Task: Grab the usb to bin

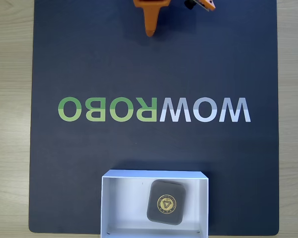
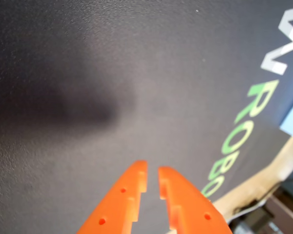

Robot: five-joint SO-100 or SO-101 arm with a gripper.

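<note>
The usb (image 1: 166,202), a dark-grey rounded-square case with a gold triangle emblem, lies flat inside the bin (image 1: 114,198), a shallow white open box at the mat's bottom edge in the fixed view. My orange gripper (image 1: 150,30) hangs at the top of that view, far from the bin. In the wrist view my gripper (image 2: 152,169) points at bare dark mat, its two fingertips (image 2: 136,171) nearly together with a narrow slit between them and nothing held.
A dark mat (image 1: 89,59) with the upside-down WOWROBO lettering (image 1: 154,109) covers the light wooden table (image 1: 10,124). In the wrist view the lettering (image 2: 244,122) runs along the right, with the table edge and cables beyond.
</note>
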